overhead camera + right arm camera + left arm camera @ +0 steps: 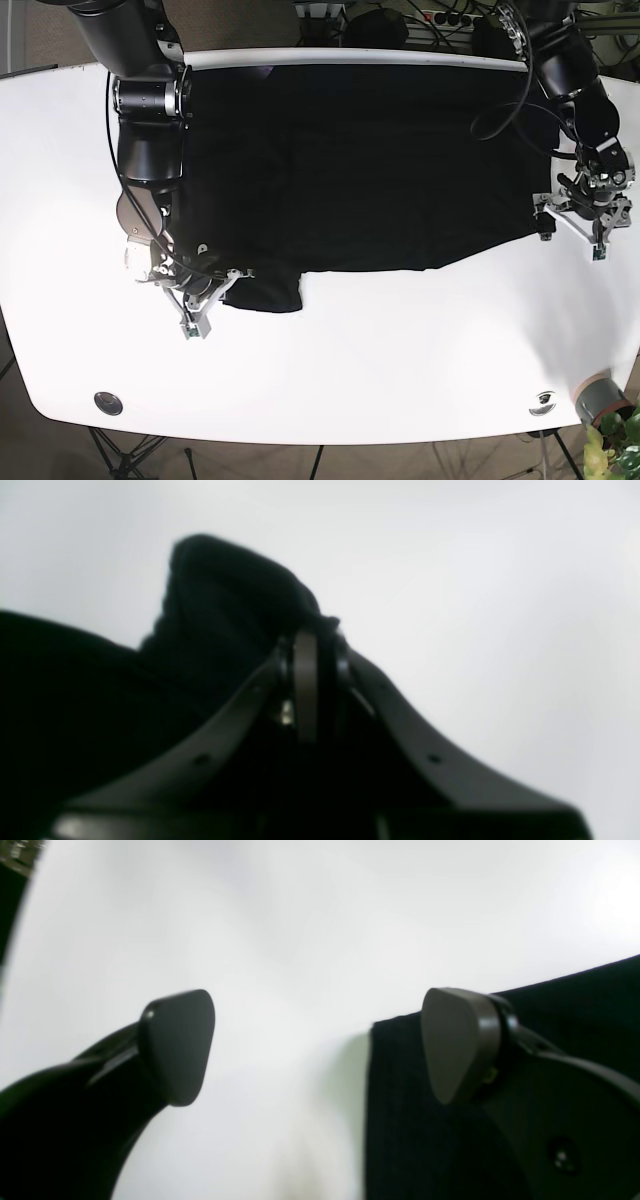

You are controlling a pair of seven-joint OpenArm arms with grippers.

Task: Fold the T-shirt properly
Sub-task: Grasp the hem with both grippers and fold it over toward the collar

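A black T-shirt (360, 160) lies spread flat on the white table (400, 340), with one sleeve (268, 290) sticking out at its near left. My right gripper (228, 280) is shut on the edge of that sleeve; in the right wrist view the pinched black cloth (225, 605) bunches up above the closed gripper (314, 640). My left gripper (571, 229) is open at the shirt's right edge. In the left wrist view the gripper (317, 1047) straddles a corner of the shirt (400, 1120), one finger (457, 1045) over the cloth and the other over bare table.
A grey round object (598, 396) and a green plant (622, 445) sit at the table's near right corner. Two small round fittings (107, 402) (543, 401) lie near the front edge. Cables and gear (440, 15) run behind the table's far edge.
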